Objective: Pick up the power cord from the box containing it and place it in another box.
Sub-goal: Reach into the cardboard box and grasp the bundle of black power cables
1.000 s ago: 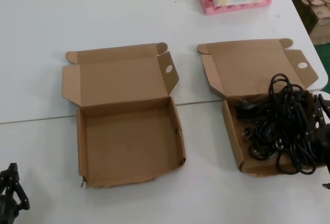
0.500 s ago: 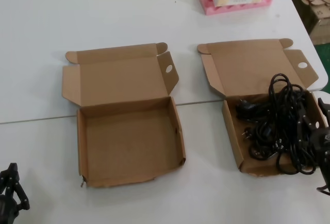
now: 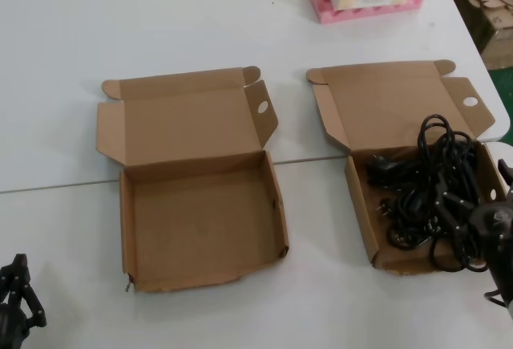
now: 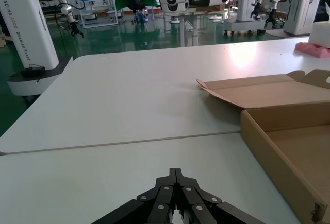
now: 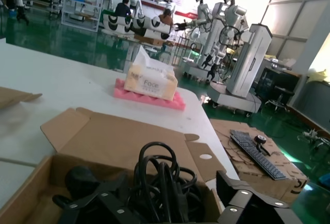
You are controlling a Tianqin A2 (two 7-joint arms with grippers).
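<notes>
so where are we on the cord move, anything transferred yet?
Nothing transferred: the left box holds nothing, and the power cord sits in the right box. In hand: the right gripper is down at that box, jaws open either side of the cable loops, not yet closed. The left gripper waits shut near the table's front edge. Left: grasp, lift, carry across, release.

Black power cord (image 3: 433, 192) coiled in right box (image 3: 362, 204); left box (image 3: 127, 229) seemingly empty.

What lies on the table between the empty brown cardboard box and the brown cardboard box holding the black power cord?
Nothing: in the head view, only bare white table separates the empty brown cardboard box from the cord's brown cardboard box.
</notes>
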